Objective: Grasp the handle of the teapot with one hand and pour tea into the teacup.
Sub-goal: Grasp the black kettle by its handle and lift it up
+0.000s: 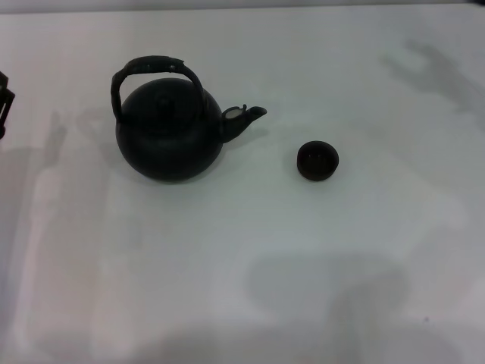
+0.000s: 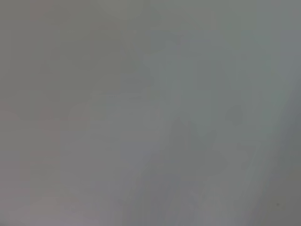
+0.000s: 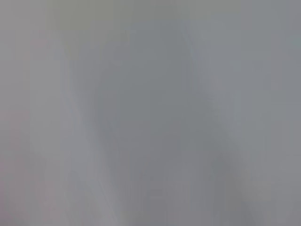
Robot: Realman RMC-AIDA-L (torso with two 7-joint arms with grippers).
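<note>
Tiny bowl-shaped teacup (image 1: 317, 161) sits beside round matte teapot (image 1: 168, 129); left claw (image 1: 4, 106) state unclear.

The head camera looks forward and down from above onto the white worktop (image 1: 242, 288), far enough back to take in the teapot (image 1: 168, 136) and the teacup (image 1: 317, 161) together, with the worktop's far edge just inside the view. Both wrist cameras face only a plain grey, featureless surface; how near they are cannot be told. No recognisable part of the scene is shared between views.
</note>
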